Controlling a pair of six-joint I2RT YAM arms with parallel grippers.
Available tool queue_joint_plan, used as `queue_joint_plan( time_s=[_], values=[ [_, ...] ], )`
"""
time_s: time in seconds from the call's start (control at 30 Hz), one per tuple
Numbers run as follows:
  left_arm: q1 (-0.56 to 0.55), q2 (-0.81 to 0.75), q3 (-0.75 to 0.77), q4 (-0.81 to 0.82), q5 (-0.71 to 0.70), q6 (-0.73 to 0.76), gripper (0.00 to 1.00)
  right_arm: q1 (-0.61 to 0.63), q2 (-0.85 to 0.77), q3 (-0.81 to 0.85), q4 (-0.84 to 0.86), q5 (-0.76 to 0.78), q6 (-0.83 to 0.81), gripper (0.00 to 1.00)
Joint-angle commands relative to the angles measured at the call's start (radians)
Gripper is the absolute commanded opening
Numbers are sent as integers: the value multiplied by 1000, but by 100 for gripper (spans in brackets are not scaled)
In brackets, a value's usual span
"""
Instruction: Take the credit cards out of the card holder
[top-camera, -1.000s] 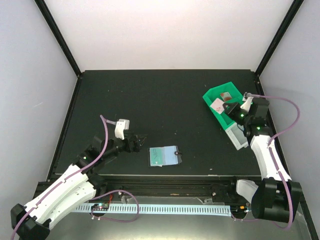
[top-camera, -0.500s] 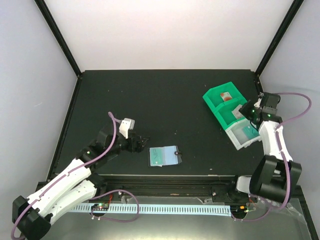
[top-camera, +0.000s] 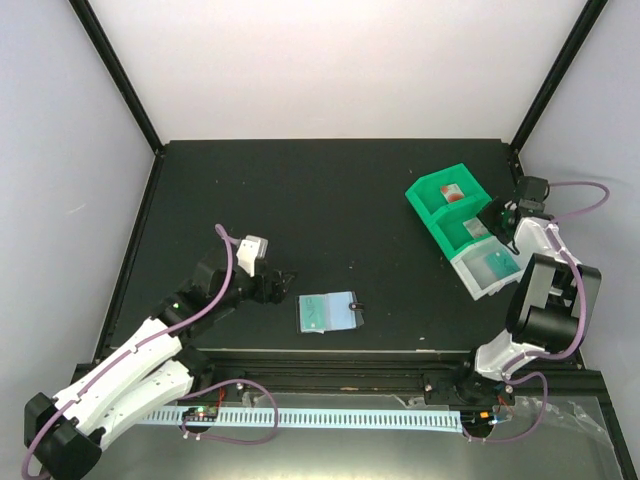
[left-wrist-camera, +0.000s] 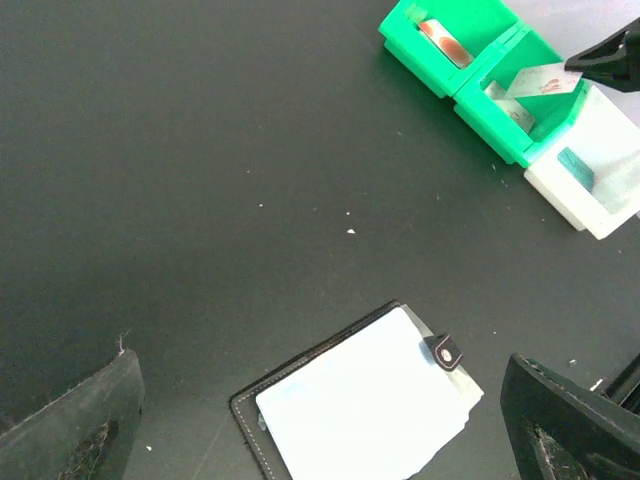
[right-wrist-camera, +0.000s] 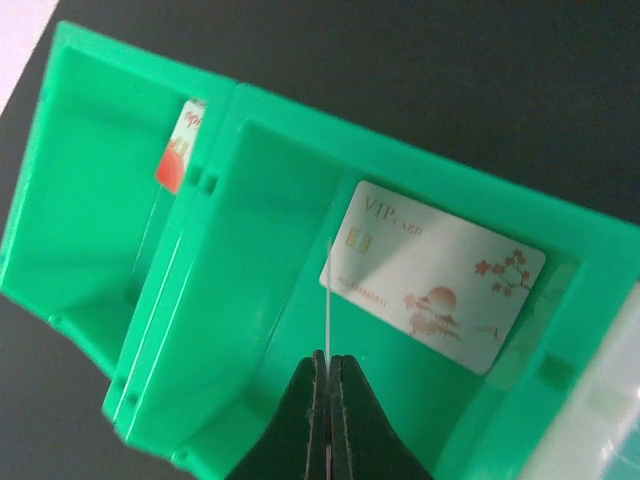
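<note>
The card holder (top-camera: 340, 312) lies on the black table with its pale inside up and its black clasp tab (left-wrist-camera: 443, 352) at the right. A teal-green patch, seemingly a credit card (top-camera: 315, 312), shows on its left half. My left gripper (top-camera: 279, 286) stands open just left of the holder, whose near part sits between the fingers (left-wrist-camera: 75, 430) in the left wrist view. My right gripper (right-wrist-camera: 327, 362) is shut on a thin whitish credit card (right-wrist-camera: 326, 300), seen edge-on over the green bin's middle compartment. A white VIP card (right-wrist-camera: 432, 275) lies in that compartment.
The green bin (top-camera: 432, 215) stands at the right, with a red card (right-wrist-camera: 180, 145) in its far compartment. A pale clear tray (top-camera: 488, 278) adjoins it, holding something teal (left-wrist-camera: 575, 165). Black frame posts rise at the table's back corners.
The right arm has folded back and its gripper, with the card, has moved from over the green bin to the bin's right edge. The left gripper has crept slightly toward the holder.
</note>
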Motion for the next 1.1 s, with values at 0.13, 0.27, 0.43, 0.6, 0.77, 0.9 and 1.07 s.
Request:
queue_joint_plan(
  time_s=[0.13,0.27,0.43,0.6,0.77,0.9,1.07],
  values=[
    [7,-14,18,-2,-48,1,99,-6,124,99,39,66,51,1],
    [6,-10,26,-9,-61,19,99,-7,164,125,42,55,54,1],
    [7,-8,27,-12,-80,17,99,-6,178,131,49,36,55,8],
    [6,-9,30,-10,-57,-5,99,-7,199,179,-12,71,38,12],
    [6,-26,26,-9,-58,-11,99,-6,177,182,-39,92,44,22],
    [6,-33,23,-11,-59,-11,99,-7,164,192,-91,117,70,23],
    [7,-26,21,-10,-60,-9,99,-7,130,193,-154,159,138,27]
  ],
)
